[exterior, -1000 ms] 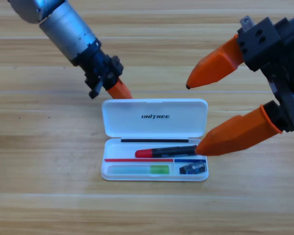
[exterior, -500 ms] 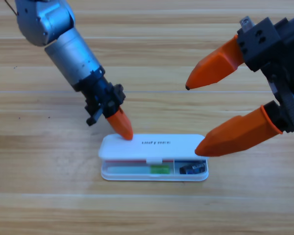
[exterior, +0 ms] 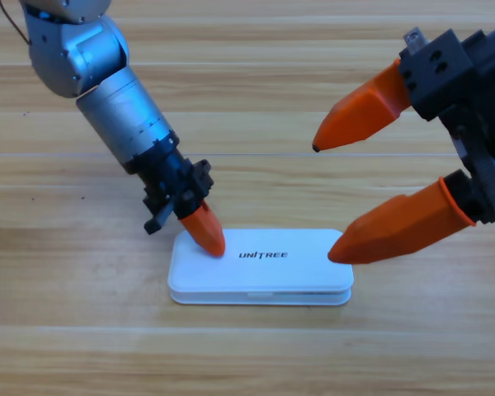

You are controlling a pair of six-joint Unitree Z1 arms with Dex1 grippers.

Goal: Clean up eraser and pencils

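high view: the white case [exterior: 260, 266] lies flat on the wooden table [exterior: 66, 330] with its lid down, the printed brand name facing up. the eraser and the pencils cannot be seen; no part of them shows past the lid.

the left gripper [exterior: 207, 233] comes down from the upper left on its grey arm [exterior: 107, 91]. its orange tip rests on the lid's left end, just left of the lettering. only a single orange point shows, so whether its jaws are parted or together cannot be told.

the right gripper [exterior: 323, 202] stands large at the right edge, partly cut off. its two orange jaws are spread wide and hold nothing. the lower jaw's tip overlaps the case's right end in this view; contact cannot be told. the upper jaw's tip hangs over bare table beyond the case's far edge.
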